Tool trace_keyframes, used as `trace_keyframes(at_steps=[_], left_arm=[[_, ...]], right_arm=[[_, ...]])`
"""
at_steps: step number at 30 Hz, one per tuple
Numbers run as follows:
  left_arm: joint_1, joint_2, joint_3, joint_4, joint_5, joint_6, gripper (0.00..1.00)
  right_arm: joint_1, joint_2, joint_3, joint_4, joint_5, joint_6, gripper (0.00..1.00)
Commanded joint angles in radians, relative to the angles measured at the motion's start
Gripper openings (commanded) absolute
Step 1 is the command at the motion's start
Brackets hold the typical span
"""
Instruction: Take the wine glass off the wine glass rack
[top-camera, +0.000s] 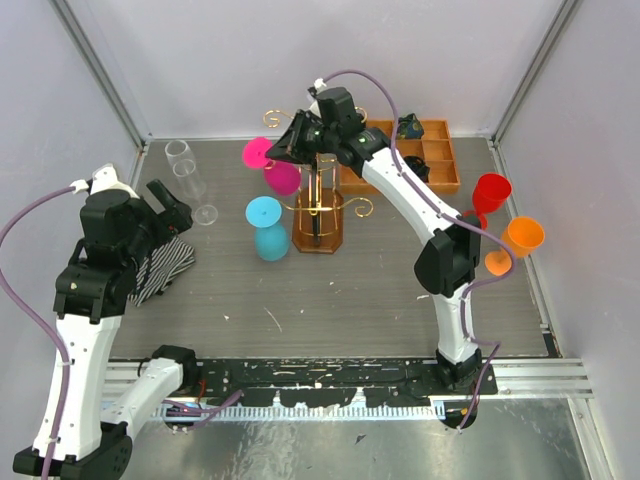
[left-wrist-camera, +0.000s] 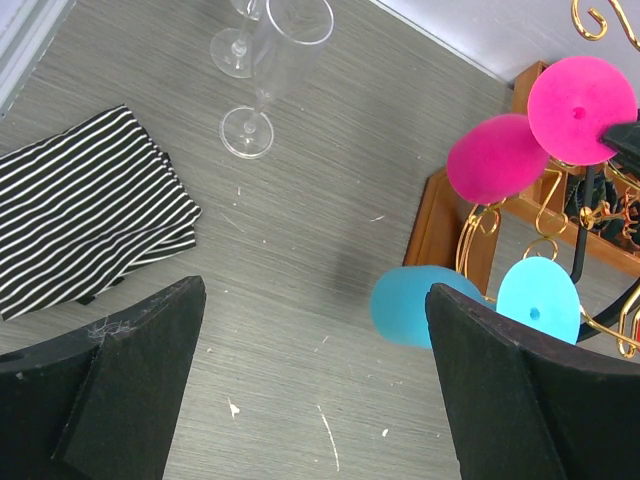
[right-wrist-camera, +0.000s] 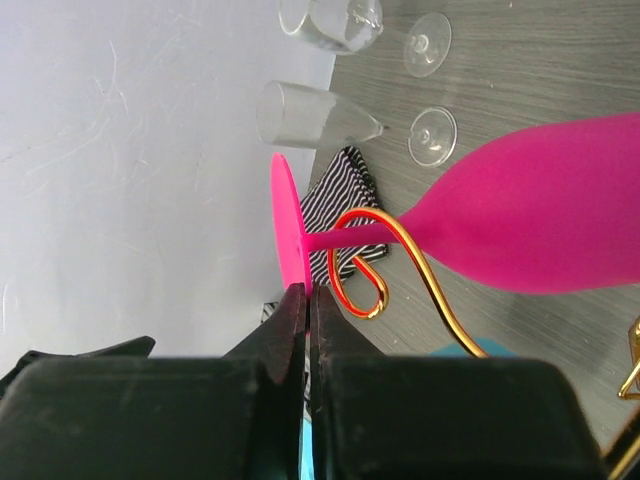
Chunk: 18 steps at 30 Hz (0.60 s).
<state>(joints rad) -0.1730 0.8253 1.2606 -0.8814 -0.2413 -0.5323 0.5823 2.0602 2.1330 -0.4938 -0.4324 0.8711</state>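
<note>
At back-centre of the table (top-camera: 350, 300), the wine glass rack (top-camera: 318, 205) stands on its brown base w/ the pink wine glass (right-wrist-camera: 540, 215) slung sideways on a scroll arm, stem lying in the gold curl. R wrist view shows the grip: right gripper (right-wrist-camera: 308, 295) has its fingers pressed together on the rim of the pink foot disc, bowl out to the far side of the curl. Top view also gives the R arm reaching over the rack, fingers at the pink foot disc. L wrist view shows what top view barely resolves: left gripper (left-wrist-camera: 315, 300) fingers spread wide, nothing btwn them, hovering over bare tabletop. A blue glass (left-wrist-camera: 420, 305) sits just beside the rack on its L side; hung or leaning, can't tell. Striped cloth (left-wrist-camera: 90, 220) and clear flutes (left-wrist-camera: 265, 70) lie near the L wall. Wooden tray (top-camera: 440, 170) sits just R of the rack, by the rear wall. Red glass (top-camera: 490, 192) and orange glass (top-camera: 520, 240) stand near the R edge. Bare surface runs from the rack toward the arm bases.
</note>
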Motion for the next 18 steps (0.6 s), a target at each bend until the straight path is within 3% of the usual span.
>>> trace_keyframes(at_steps=[1,9,18], left_arm=[[0.0,-0.008,-0.008,0.0,-0.004,0.006,0.98],[0.001,-0.015,-0.004,-0.009,-0.015,0.017,0.99],[0.0,-0.006,0.0,-0.012,0.003,0.01,0.99]], right_arm=[[-0.004,-0.002,0.08,0.079,0.003,0.011,0.01],[-0.027,-0.061,0.024,0.082,0.068,-0.001,0.01],[-0.042,-0.248,-0.179,0.093,0.049,-0.042,0.01]])
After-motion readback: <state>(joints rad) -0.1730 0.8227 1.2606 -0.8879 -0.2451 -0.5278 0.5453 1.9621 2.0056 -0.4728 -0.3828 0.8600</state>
